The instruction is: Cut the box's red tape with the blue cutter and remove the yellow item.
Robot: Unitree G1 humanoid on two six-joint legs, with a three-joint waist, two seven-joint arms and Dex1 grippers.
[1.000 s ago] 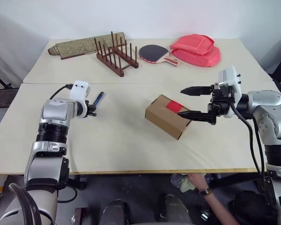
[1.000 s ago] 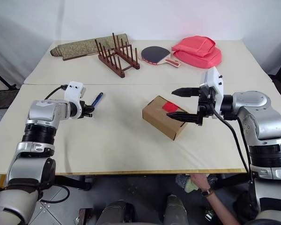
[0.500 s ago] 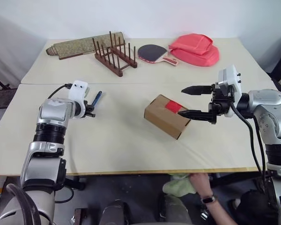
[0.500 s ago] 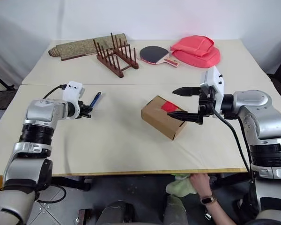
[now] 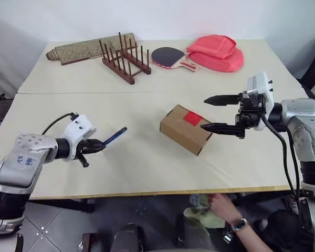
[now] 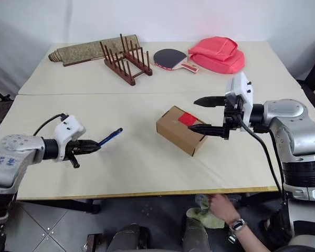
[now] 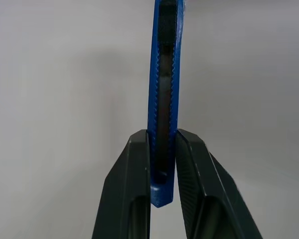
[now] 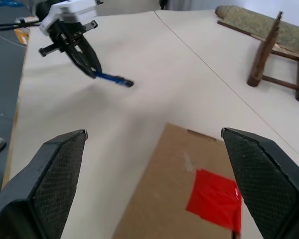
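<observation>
Nearest, below the table's front edge (image 5: 147,193), a person's hand (image 5: 224,206) with a watch at the wrist rests by a pale green cloth (image 5: 199,216).

On the near half of the table, to the robot's left, the left gripper (image 5: 97,145) is clamped on the cutter (image 5: 114,136). The left wrist view shows its two black fingers (image 7: 130,184) pressed against both sides of the blue handle's rear end, with the rest of the cutter (image 7: 164,79) sticking straight out past the fingertips. The cutter is lifted off the table and angled toward the box, its tip well apart from it.

The box (image 5: 186,128) lies near the middle of the table, turned at a slant, closed, with the red tape (image 5: 192,118) on its top toward the far right corner. The yellow item cannot be seen.

The right gripper (image 5: 214,112) is at the box's right end, pointing to the robot's left, its fingers spread wide and holding nothing. The lower finger (image 5: 220,127) lies just at the box's right corner; whether it touches cannot be told. The upper finger (image 5: 223,98) hangs above and beyond the box. The right wrist view shows the box (image 8: 159,199) and tape (image 8: 213,199) between the two open fingers.

On the far half stand a wooden rack (image 5: 124,59), a rolled mat (image 5: 84,48) behind it, a paddle (image 5: 170,56) and a red bag (image 5: 216,52).
</observation>
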